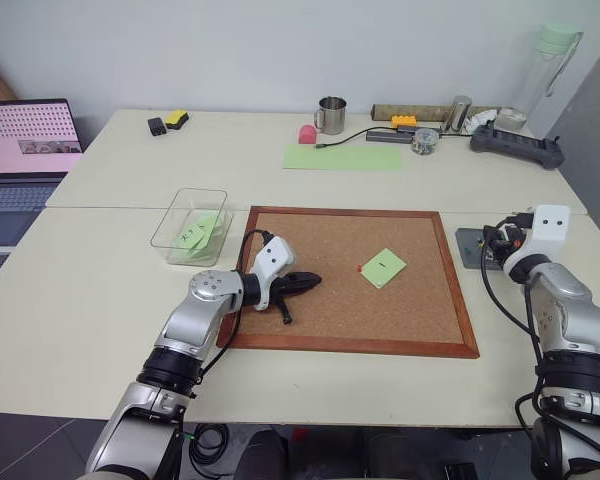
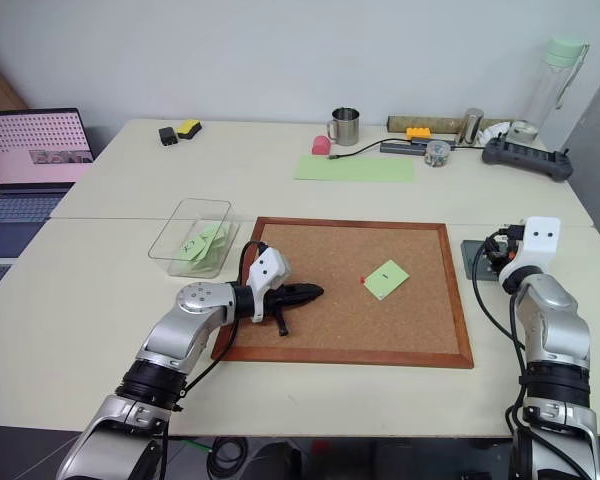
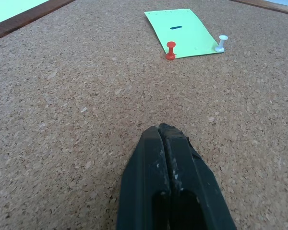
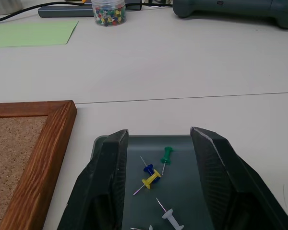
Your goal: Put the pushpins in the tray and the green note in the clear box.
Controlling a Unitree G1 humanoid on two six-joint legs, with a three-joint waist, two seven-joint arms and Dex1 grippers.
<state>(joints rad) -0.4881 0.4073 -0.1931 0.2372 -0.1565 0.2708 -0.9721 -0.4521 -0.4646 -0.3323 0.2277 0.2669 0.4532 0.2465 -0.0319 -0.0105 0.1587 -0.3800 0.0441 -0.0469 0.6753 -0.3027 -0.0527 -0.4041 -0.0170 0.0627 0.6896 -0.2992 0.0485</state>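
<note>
Cork surfaced the wood-framed pinboard (image 1: 350,320) on the pale counter (image 1: 80,300), and the left hand (image 1: 302,282) lay low on it with its two black fingers (image 3: 168,182) pressed together, holding nothing. The small light-green square paper note (image 1: 383,267) lay on the cork ahead of that hand's fingertips and well apart from them, roughly on the line the fingers pointed along. A red-headed pushpin (image 1: 360,268) stood at the note's corner nearest the left hand.

The right hand (image 4: 158,191) hovered over the small flat dark-grey square tray (image 1: 472,245) just past the board's frame, with its fingers spread partway and nothing between them. The left hand was judged the nearer one to the note and its pins. The transparent plastic rectangular box (image 1: 190,226) stood outside the board behind and to the left of the left hand, already holding pale-green paper.

The left wrist view showed what the head views did not resolve: a white-headed pushpin (image 3: 221,43) at a second corner of the note, and the short dark mark at its middle. The right wrist view showed the tray's contents: a green-headed pin (image 4: 166,155), a blue one (image 4: 148,169), a yellow one (image 4: 151,179) and a white one (image 4: 170,219), all lying flat.
</note>
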